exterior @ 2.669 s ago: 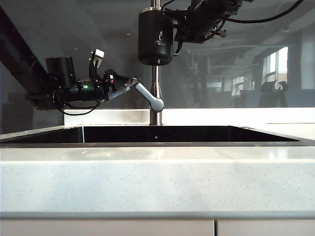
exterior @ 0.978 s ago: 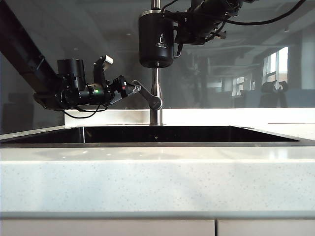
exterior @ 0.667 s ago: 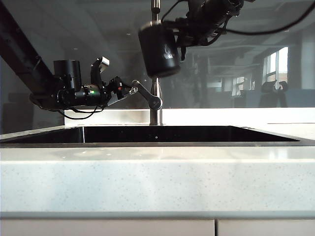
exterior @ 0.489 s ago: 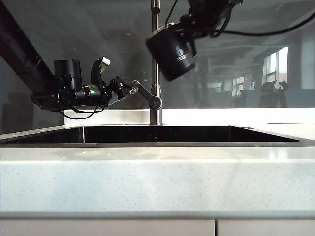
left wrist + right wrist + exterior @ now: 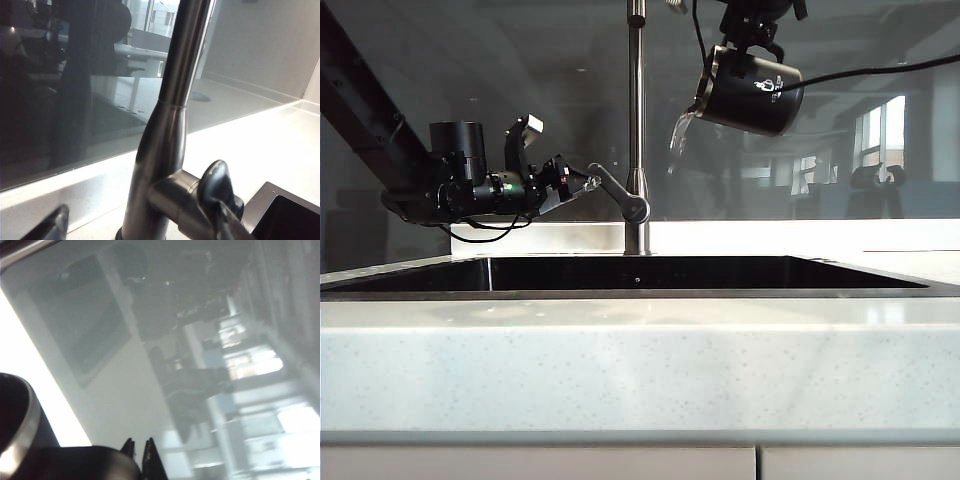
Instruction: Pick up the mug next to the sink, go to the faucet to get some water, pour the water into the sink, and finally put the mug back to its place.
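The black mug [image 5: 752, 92] hangs high to the right of the faucet [image 5: 636, 120], tipped on its side with its silver rim toward the pipe. Water [image 5: 680, 130] spills from the rim above the sink [image 5: 640, 272]. My right gripper [image 5: 752, 38] holds the mug from above, shut on its handle. In the right wrist view the fingertips [image 5: 150, 452] stand close together past the mug's handle [image 5: 90, 462], with the rim [image 5: 26, 425] beside them. My left gripper [image 5: 582, 184] is open at the faucet's lever [image 5: 615, 195]. In the left wrist view its fingers [image 5: 50, 227] straddle the pipe [image 5: 172, 115] and lever [image 5: 200, 197].
A pale speckled counter [image 5: 640, 350] runs along the sink's front, with cabinet fronts [image 5: 540, 465] below. A glass wall [image 5: 880, 130] stands behind the faucet. The left arm [image 5: 370, 120] slants in from the upper left, and a cable [image 5: 880, 65] trails from the right arm.
The right gripper has swung the mug from under the spout to the right of the pipe and rolled it onto its side; water now runs out. The left gripper has stayed at the lever.
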